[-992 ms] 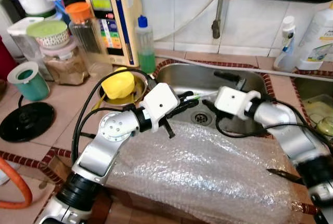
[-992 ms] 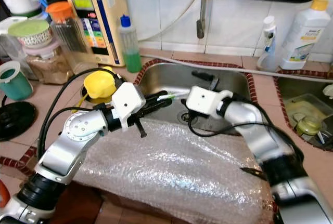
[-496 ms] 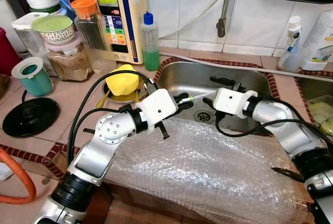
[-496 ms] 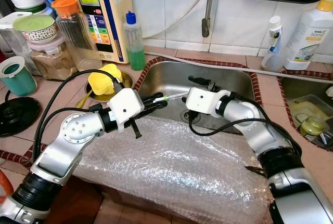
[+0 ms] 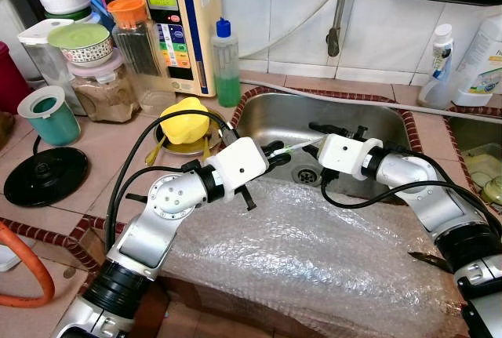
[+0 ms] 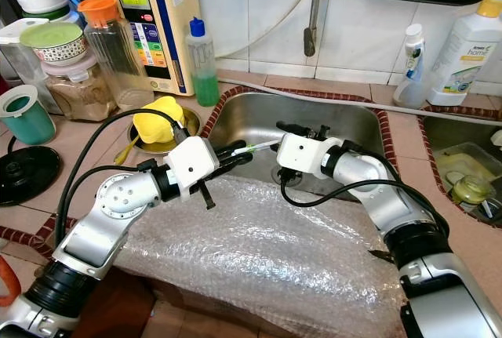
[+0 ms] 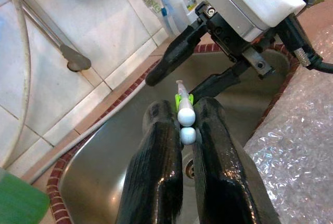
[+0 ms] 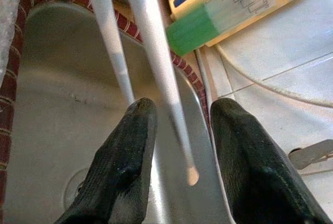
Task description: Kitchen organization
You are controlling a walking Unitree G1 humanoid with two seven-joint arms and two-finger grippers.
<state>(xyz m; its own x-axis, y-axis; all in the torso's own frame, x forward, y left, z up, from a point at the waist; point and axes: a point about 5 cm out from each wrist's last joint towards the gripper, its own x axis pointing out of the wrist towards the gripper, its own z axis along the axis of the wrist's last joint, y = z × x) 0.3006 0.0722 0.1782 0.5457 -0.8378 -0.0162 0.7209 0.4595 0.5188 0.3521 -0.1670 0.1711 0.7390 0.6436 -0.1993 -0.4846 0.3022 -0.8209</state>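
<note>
Chopsticks (image 7: pixel 185 122) pinched between left fingers (image 7: pixel 156 167) over sink (image 5: pixel 369 114).

Both head views look down from above at the sink (image 5: pixel 345 122) and counter; each wrist camera sits close behind its own fingers — the two face each other over that basin.

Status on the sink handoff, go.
Left end effector shut on two thin white-and-green sticks over steel sink. Right end effector open around their far ends, not clamped. Bubble wrap drapes the counter edge below.
</note>
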